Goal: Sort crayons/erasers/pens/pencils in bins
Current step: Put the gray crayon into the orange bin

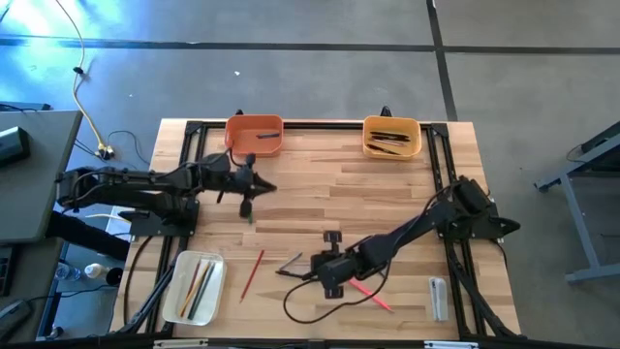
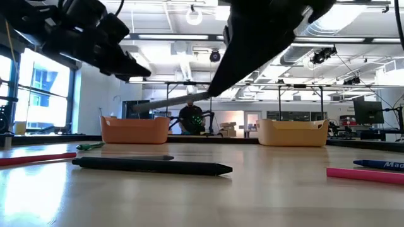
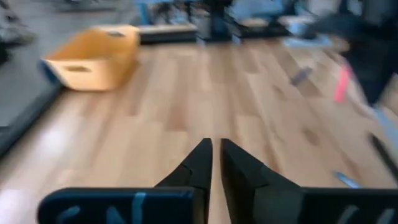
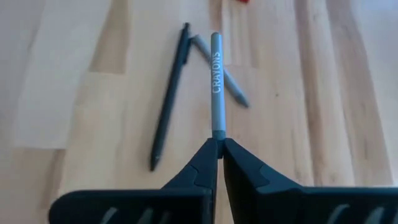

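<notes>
3 bins sit on the counter (image 1: pixel 387 194): an orange bin (image 1: pixel 255 135) and a yellow-orange bin (image 1: pixel 391 137) at the far edge, and a white bin (image 1: pixel 194 287) near the left front corner holding pencils. 1 red pencil (image 1: pixel 253 272) lies beside the white bin. The right tool (image 4: pixel 219 149) is clamped on 1 grey crayon (image 4: pixel 216 84); only its wrist view shows the printed lettering, while the black pen (image 4: pixel 170 96) lying on the table also shows in the low view. The left tool (image 3: pixel 213 162) hovers over bare wood, fingers nearly together and empty.

The grey crayon's (image 4: pixel 216 87) lower end is hidden between the right tool's (image 4: pixel 219 146) fingers.
</notes>
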